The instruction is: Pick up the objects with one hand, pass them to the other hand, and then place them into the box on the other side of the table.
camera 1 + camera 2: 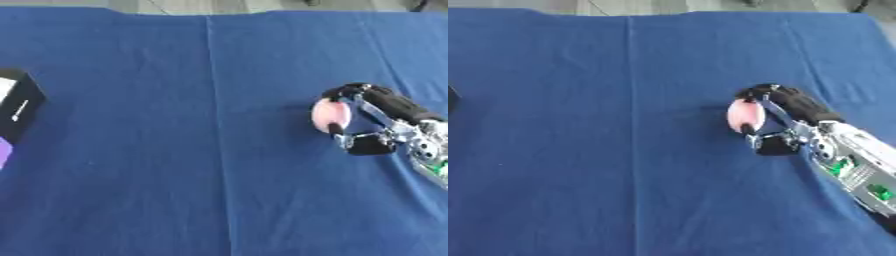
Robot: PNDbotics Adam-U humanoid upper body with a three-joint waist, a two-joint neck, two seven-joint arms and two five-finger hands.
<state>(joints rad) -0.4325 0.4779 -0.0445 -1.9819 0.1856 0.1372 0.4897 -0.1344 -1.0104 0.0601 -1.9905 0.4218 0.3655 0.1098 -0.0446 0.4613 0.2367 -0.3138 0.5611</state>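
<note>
Curling rt robot hand [372,122] round pink obj [331,114].

Blue cloth [175,150] covers the whole table surface. One straight crease [214,100] runs from the far edge toward the near edge, left of centre. Pale floor strip [262,6] visible beyond the far edge of the cloth. Fabric has more creases on the right.

Both head eyes look down on one blue table [131,175]
</note>
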